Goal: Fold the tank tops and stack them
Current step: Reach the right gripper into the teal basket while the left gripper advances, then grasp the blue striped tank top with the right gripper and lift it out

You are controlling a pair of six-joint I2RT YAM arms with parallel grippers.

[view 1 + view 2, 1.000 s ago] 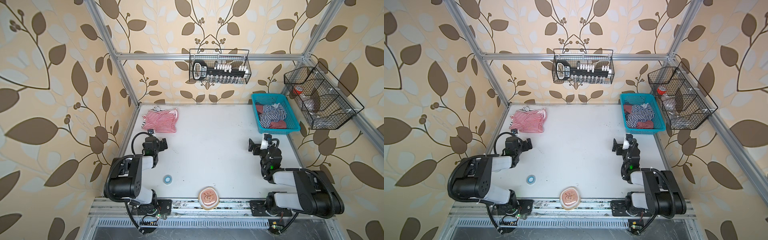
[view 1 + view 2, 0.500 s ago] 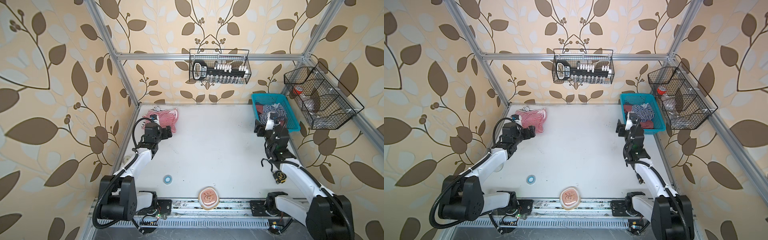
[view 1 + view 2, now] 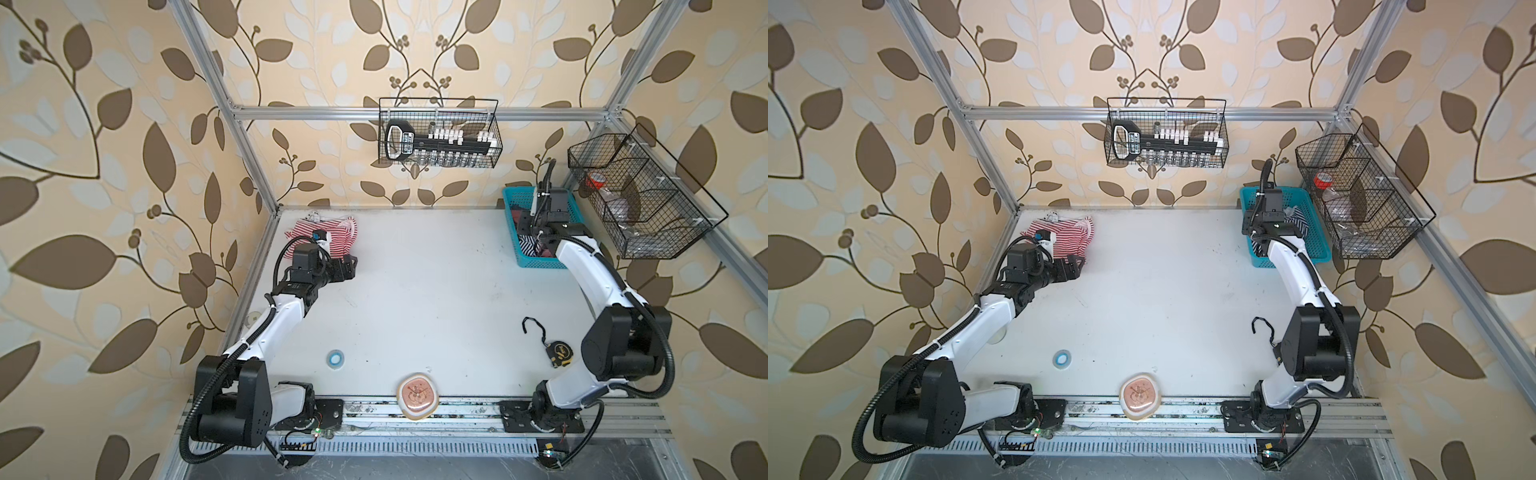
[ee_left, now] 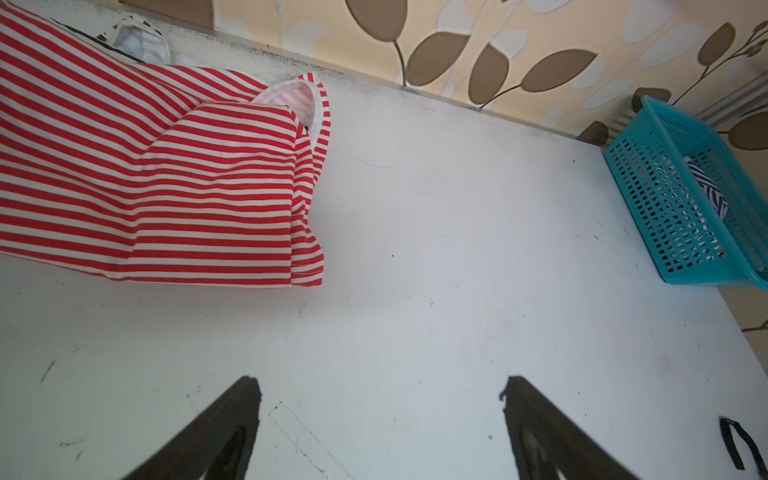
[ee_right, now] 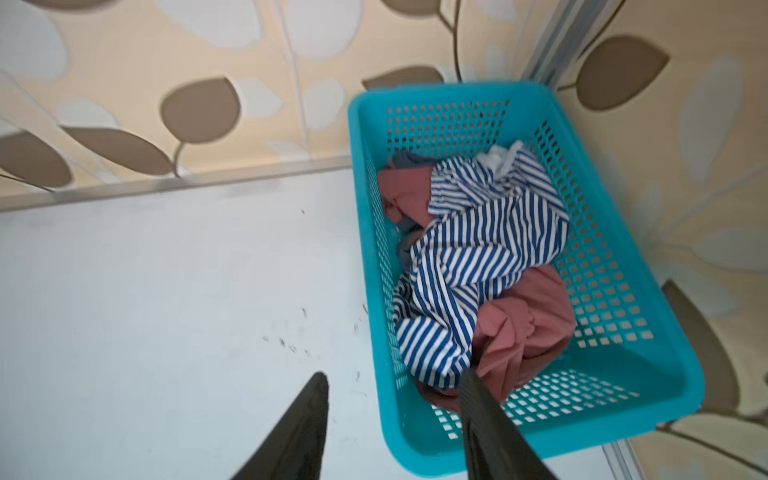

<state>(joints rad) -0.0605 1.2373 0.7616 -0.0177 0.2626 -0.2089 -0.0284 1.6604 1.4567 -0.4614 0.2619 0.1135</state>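
Right wrist view puts the right gripper (image 5: 395, 374) at the left wall of the blue basket (image 5: 623, 399), which sits at the far right of the table (image 5: 166, 291). Its jaws are partly spread and grip nothing. One finger hangs outside over the table, and the other is inside, where the crumpled navy-and-white tank top (image 5: 478, 249) meets a pink cloth (image 5: 536, 316). Closing as they stand, they would likely pinch the basket's wall, or take the pink cloth along with the striped top, and a lift could then drag the light basket. A thin pinch of soft knit could also slip. At the far left the red-and-white tank top (image 4: 166, 187) lies folded and mostly flat. The left gripper (image 4: 380, 386) hovers just beside its near right corner, jaws wide and empty. A low sweep there could bunch the hem.
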